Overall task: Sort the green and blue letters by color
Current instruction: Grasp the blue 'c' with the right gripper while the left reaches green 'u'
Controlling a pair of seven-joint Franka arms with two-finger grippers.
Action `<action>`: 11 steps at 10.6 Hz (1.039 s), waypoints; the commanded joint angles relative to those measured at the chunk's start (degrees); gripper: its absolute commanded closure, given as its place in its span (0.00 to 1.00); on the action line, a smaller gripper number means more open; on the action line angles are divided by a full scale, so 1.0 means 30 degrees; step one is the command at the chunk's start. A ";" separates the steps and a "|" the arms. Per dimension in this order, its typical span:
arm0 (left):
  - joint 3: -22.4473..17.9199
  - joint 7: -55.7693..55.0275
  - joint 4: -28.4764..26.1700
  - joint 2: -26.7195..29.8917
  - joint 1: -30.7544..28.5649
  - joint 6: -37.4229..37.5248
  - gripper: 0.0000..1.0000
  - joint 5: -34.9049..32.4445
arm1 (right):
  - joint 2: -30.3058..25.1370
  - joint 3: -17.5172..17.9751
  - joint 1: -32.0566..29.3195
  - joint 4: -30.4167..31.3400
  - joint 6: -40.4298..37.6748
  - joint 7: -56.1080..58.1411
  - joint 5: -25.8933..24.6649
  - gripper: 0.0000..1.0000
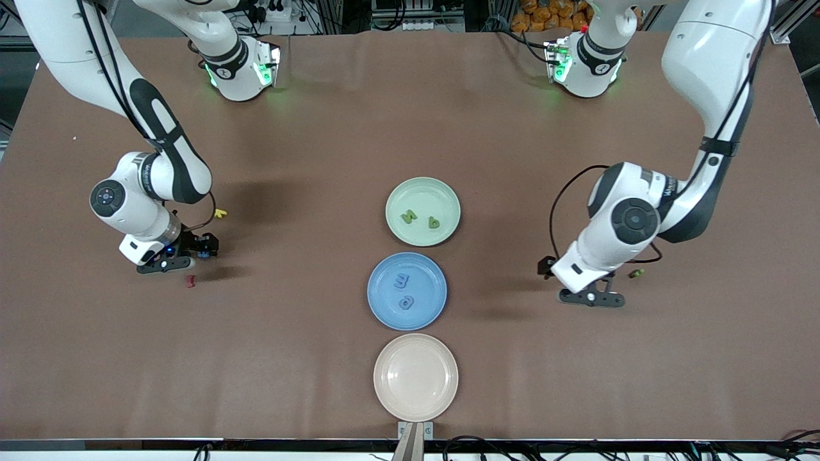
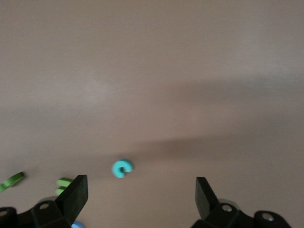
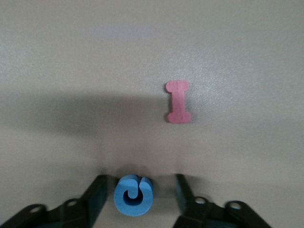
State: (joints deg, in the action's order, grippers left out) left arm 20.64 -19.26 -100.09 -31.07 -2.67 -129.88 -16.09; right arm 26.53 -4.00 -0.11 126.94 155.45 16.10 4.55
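In the right wrist view a blue letter [image 3: 133,194] lies on the table between the fingers of my right gripper [image 3: 140,183]. One finger touches it and a gap shows at the other, so the gripper is open around it. It hangs low at the right arm's end of the table [image 1: 173,259]. My left gripper [image 2: 141,180] is wide open and holds nothing, well above the table at the left arm's end [image 1: 592,296]. Near it lie a teal letter [image 2: 122,168] and green pieces [image 2: 65,184]. Two green letters [image 1: 409,217] lie on the green plate [image 1: 423,189]. Two blue letters [image 1: 401,280] lie on the blue plate [image 1: 384,301].
A beige plate [image 1: 416,376] stands nearest the front camera, in line with the other two plates. A dark red letter [image 1: 190,280] and a yellow letter [image 1: 220,214] lie close to the right gripper. A green letter [image 1: 635,273] lies beside the left gripper.
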 commanded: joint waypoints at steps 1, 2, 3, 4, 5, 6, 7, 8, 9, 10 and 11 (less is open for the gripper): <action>0.0853 0.0355 -0.3336 0.1301 -0.2329 -0.2838 0.00 -0.0349 | 0.0033 0.0307 -0.0023 0.0168 0.0215 -0.0181 0.0066 0.93; 0.0824 0.0355 -0.4014 0.1419 -0.2681 -0.3429 0.00 -0.0349 | 0.0032 0.0307 -0.0023 0.0168 0.0215 -0.0211 0.0066 0.95; 0.0824 0.0384 -0.4513 0.1421 -0.2888 -0.3841 0.00 -0.0465 | 0.0032 0.0307 -0.0023 0.0110 0.0099 -0.0211 0.0066 0.96; 0.0824 0.0385 -0.4692 0.1334 -0.3093 -0.3961 0.00 -0.1075 | -0.0084 0.0365 0.0035 -0.0007 -0.0048 -0.0530 0.0066 0.96; 0.0824 0.0385 -0.4694 0.1217 -0.3385 -0.3991 0.00 -0.1835 | -0.0288 0.0569 0.0181 -0.0298 -0.0368 -0.1287 0.0066 0.97; 0.0824 0.0414 -0.4839 0.1158 -0.3620 -0.4136 0.00 -0.2075 | -0.0609 0.0600 0.0617 -0.0794 -0.1241 -0.2368 0.0066 0.98; 0.0824 0.0414 -0.5044 0.1157 -0.3825 -0.4341 0.02 -0.2368 | -0.0786 0.0571 0.1346 -0.1495 -0.2439 -0.4583 0.0066 0.98; 0.0824 0.0414 -0.5394 0.1128 -0.3972 -0.4662 0.03 -0.2718 | -0.0759 0.0571 0.2108 -0.2169 -0.3176 -0.6520 0.0066 0.98; 0.0824 0.0443 -0.5774 0.1012 -0.4264 -0.5100 0.03 -0.2780 | -0.0672 0.0600 0.2870 -0.2524 -0.3184 -0.8308 0.0066 0.98; 0.0824 0.0530 -0.6068 0.0808 -0.4557 -0.5598 0.03 -0.3100 | -0.0584 0.0600 0.3689 -0.3020 -0.3213 -0.9863 0.0095 0.98; 0.0824 0.0589 -0.6361 0.0660 -0.4937 -0.6067 0.03 -0.3886 | -0.0496 0.0658 0.4278 -0.3518 -0.3242 -1.1010 0.0299 0.98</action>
State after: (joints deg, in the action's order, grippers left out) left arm 22.30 -18.11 -115.81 -29.32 -14.52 -144.33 -23.44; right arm 25.22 -2.04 9.04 118.99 146.92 -8.69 4.64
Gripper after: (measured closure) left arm 0.026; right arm 0.652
